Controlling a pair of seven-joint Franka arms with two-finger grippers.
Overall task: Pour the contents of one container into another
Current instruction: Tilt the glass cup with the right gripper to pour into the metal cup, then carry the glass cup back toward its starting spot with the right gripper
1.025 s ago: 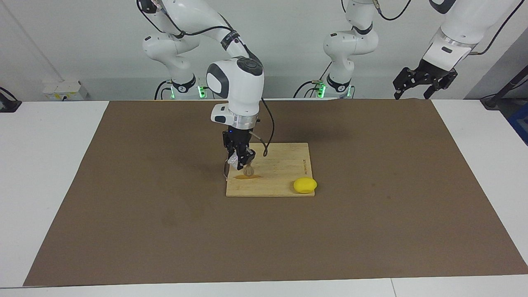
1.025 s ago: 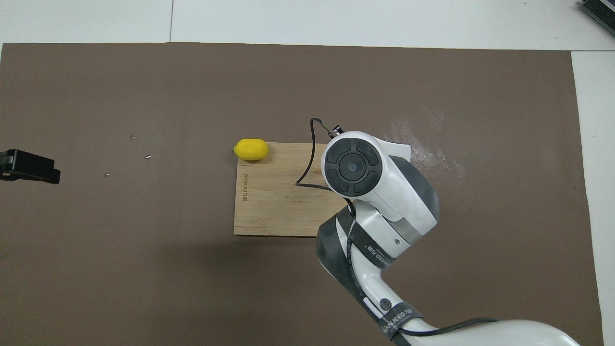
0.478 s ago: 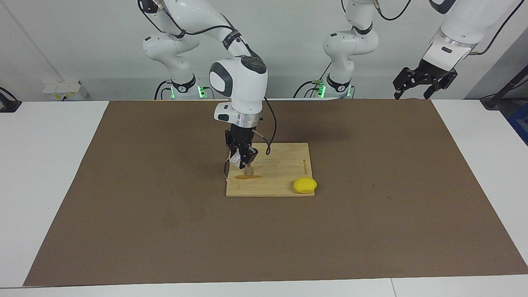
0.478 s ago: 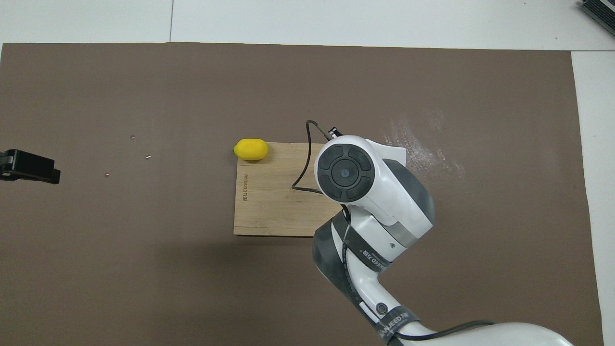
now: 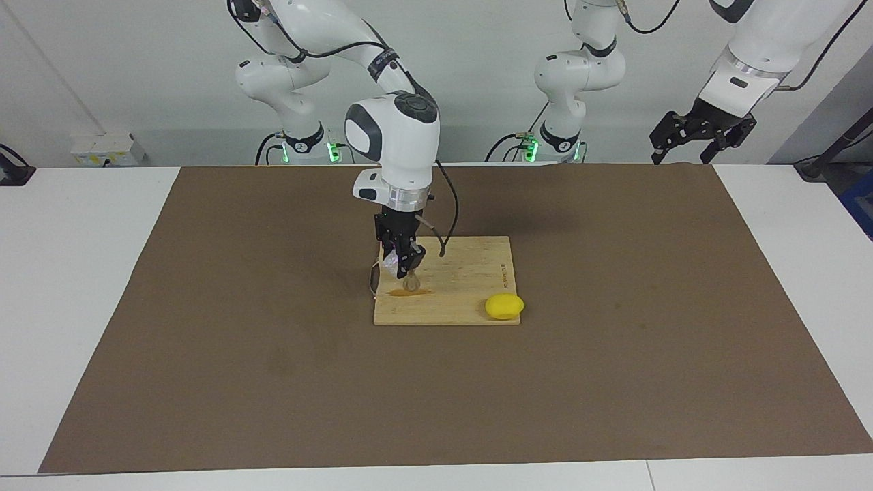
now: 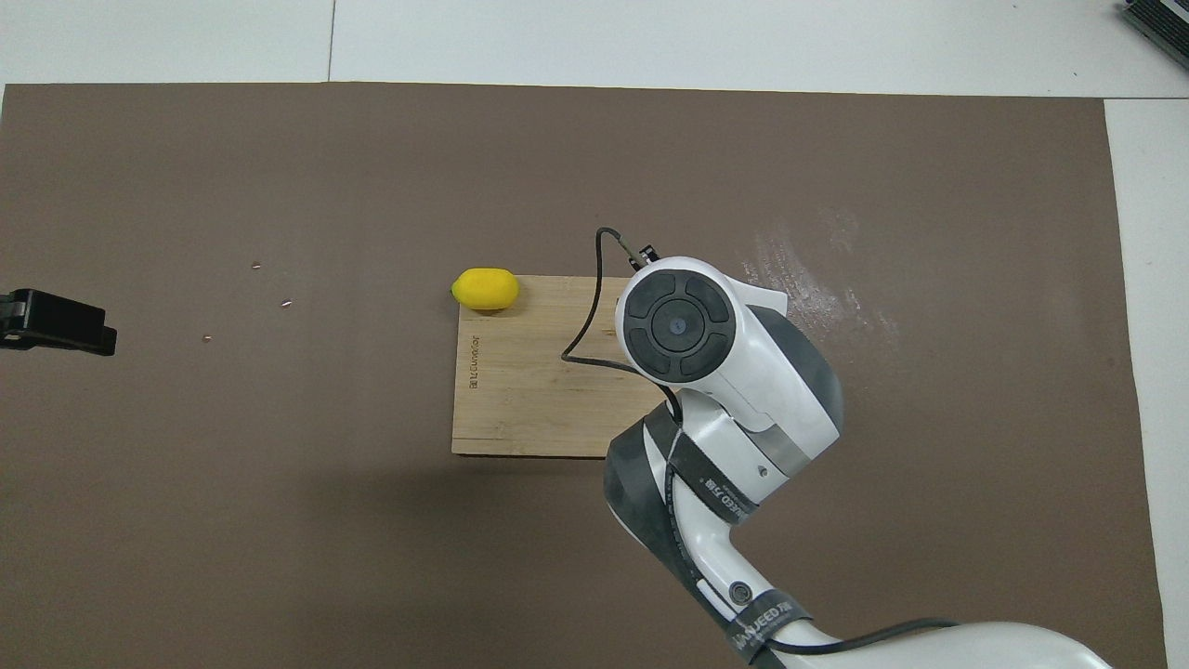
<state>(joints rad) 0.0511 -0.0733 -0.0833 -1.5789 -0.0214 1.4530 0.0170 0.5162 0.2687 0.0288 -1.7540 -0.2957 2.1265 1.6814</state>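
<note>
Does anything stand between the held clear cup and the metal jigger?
Nothing visible does. The right gripper holds the clear cup just over the jigger on the wooden board; the lemon lies aside at its corner.

A robotics lab: white industrial arms [image 5: 395, 129] stand bolted along one edge of a white surface [image 5: 82, 273] against a bare pale wall, cables looping from their joints. A plain brown mat [image 5: 614, 341] covers the surface, with only a wooden board [image 5: 470, 273] laid out as a staged test scene.

White table [image 5: 82, 286], brown mat [image 5: 614, 341], wooden board [image 5: 470, 273]
</note>
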